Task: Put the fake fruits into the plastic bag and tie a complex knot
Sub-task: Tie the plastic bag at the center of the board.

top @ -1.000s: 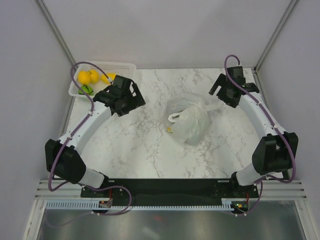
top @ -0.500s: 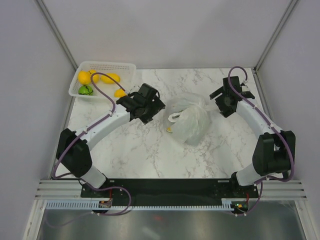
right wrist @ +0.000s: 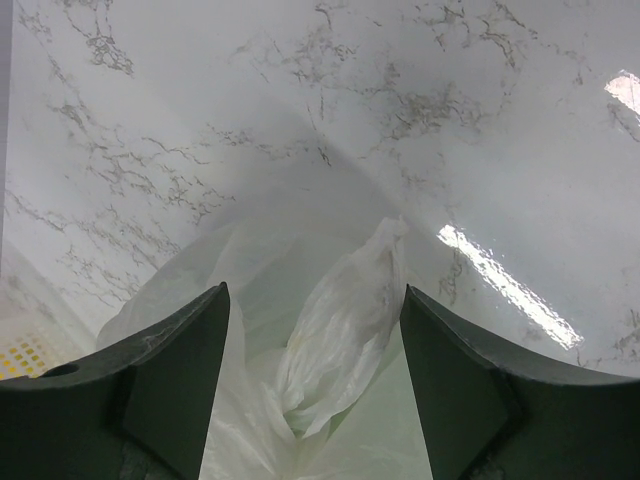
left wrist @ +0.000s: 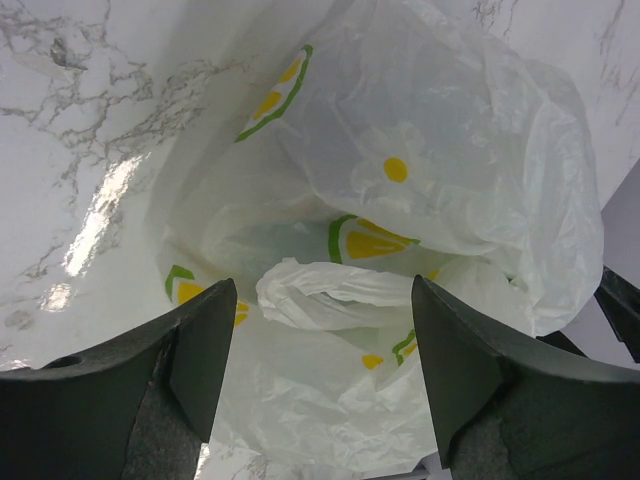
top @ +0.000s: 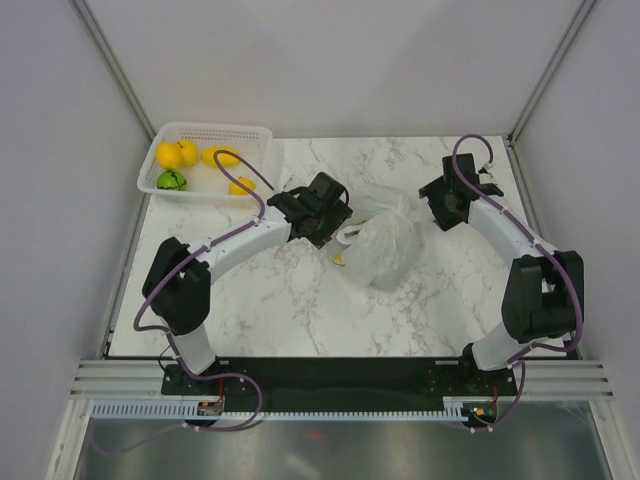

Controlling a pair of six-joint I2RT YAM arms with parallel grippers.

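Observation:
The plastic bag (top: 382, 245) lies crumpled in the middle of the marble table, white with lemon prints. My left gripper (top: 338, 212) is open just left of the bag; in the left wrist view (left wrist: 320, 360) a handle loop (left wrist: 340, 292) lies between its fingers. My right gripper (top: 432, 205) is open at the bag's right side; in the right wrist view (right wrist: 312, 370) another handle loop (right wrist: 345, 320) lies between its fingers. Several fake fruits remain in the white basket (top: 250, 135): yellow ones (top: 168, 154) and a green one (top: 171, 180). No knot shows.
The white perforated basket stands at the table's back left corner. Grey walls enclose the table on three sides. The arm bases sit on a black rail at the near edge.
My left gripper has swung right from beside the basket to the bag's left side. My right gripper has shifted slightly toward the bag.

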